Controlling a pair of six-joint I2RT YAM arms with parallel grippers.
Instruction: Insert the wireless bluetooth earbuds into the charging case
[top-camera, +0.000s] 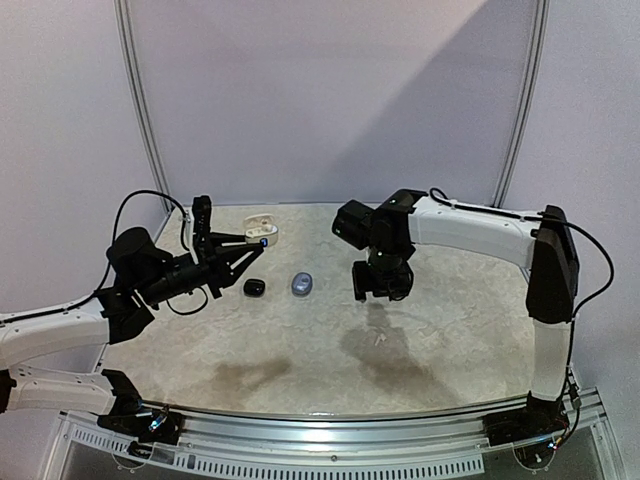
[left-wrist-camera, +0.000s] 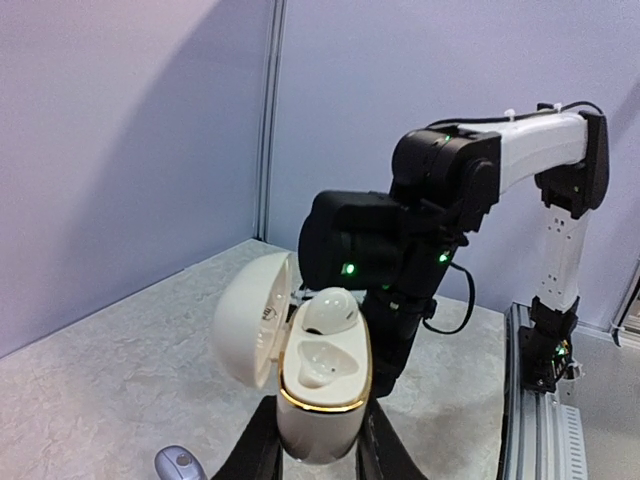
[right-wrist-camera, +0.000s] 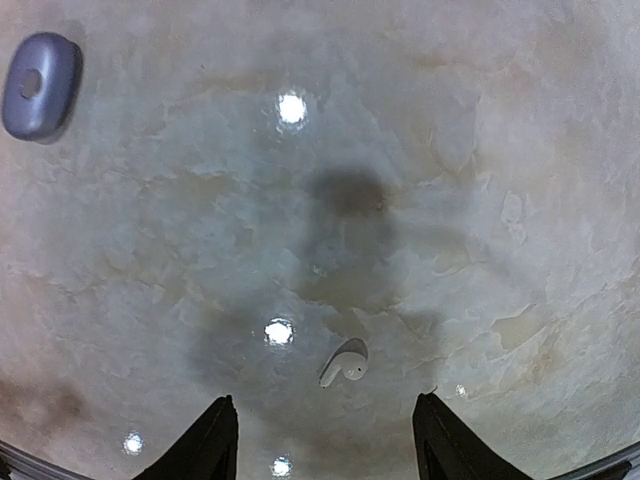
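My left gripper (left-wrist-camera: 318, 445) is shut on the lower body of a white charging case (left-wrist-camera: 320, 395) with a gold rim, held upright off the table. Its lid (left-wrist-camera: 250, 318) hangs open to the left. One white earbud (left-wrist-camera: 330, 310) sits in the far slot, and the near slot (left-wrist-camera: 318, 365) is empty. In the top view the case (top-camera: 262, 230) is at the back left. My right gripper (right-wrist-camera: 325, 400) points down at the table and stands open. A loose white earbud (right-wrist-camera: 345, 365) lies on the table between its fingers (right-wrist-camera: 215, 440), untouched.
A grey-blue closed case (top-camera: 302, 283) and a small black case (top-camera: 254, 287) lie on the marbled table (top-camera: 320, 360) between the arms. The grey-blue case (right-wrist-camera: 40, 85) is far to the upper left of my right gripper. The right arm (left-wrist-camera: 400, 240) looms behind the held case.
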